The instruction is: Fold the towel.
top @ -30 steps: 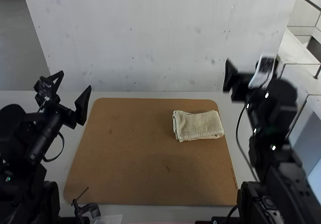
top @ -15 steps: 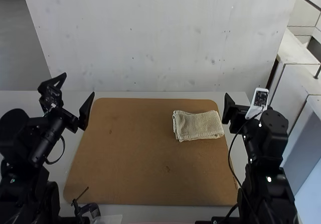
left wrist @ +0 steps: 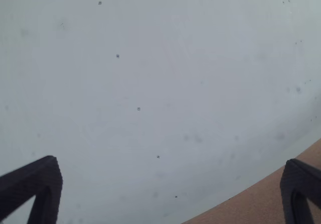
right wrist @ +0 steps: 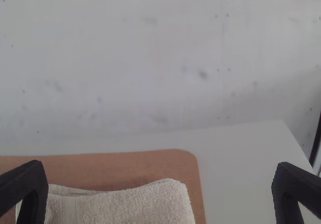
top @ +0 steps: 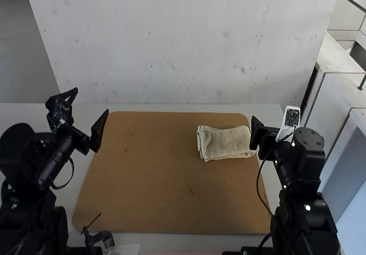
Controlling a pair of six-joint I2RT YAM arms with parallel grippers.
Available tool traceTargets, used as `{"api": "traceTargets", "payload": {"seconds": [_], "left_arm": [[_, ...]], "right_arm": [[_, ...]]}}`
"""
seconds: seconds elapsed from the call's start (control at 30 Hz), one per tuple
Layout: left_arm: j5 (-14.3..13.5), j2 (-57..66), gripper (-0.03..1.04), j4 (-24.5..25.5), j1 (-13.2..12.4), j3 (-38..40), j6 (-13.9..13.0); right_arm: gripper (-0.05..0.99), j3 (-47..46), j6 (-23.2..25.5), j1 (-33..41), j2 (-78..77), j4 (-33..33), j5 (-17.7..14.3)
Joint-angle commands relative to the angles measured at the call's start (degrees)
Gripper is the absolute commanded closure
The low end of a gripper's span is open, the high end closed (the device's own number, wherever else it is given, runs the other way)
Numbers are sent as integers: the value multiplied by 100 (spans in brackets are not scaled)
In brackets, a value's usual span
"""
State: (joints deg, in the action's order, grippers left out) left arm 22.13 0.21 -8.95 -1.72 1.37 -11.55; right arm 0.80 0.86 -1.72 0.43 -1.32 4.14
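The cream towel (top: 226,143) lies folded into a small layered rectangle on the right part of the brown board. My left gripper (top: 86,113) stands open beyond the board's left edge, far from the towel. My right gripper (top: 264,130) is just right of the towel, above the board's right edge. In the left wrist view, the left gripper (left wrist: 170,176) has its fingers wide apart with nothing between them. In the right wrist view, the right gripper (right wrist: 160,181) is open, and the towel (right wrist: 125,206) lies beyond its fingers, not held.
The brown board (top: 154,169) covers the middle of the white table (top: 263,113). Behind the table rises a pale wall (top: 171,49). A small black clamp (top: 102,239) sits at the near left edge, and white cabinets (top: 337,112) stand at the right.
My right gripper has come down and nearer, ending closer to the towel. The left gripper has shifted slightly right and down. The towel has not moved.
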Motion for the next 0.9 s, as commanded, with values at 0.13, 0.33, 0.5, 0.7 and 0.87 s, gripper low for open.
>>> {"api": "traceTargets", "payload": {"seconds": [0.13,0.33,0.5,0.7,0.87], "left_arm": [[-7,-73,3,86,198,-145,452],[-622,-47,3,596,172,-128,1392],[-1325,-30,3,939,31,-137,1489],[-1360,-30,3,939,49,-137,1489],[-1466,-21,3,948,110,-137,1454]], "right_arm": [[-3,-80,10,49,1,-413,96],[-3,-80,2,49,1,-421,96],[-3,-80,2,49,1,-421,96],[-3,-80,2,49,1,-421,96],[-3,-80,2,49,1,-421,96]]}}
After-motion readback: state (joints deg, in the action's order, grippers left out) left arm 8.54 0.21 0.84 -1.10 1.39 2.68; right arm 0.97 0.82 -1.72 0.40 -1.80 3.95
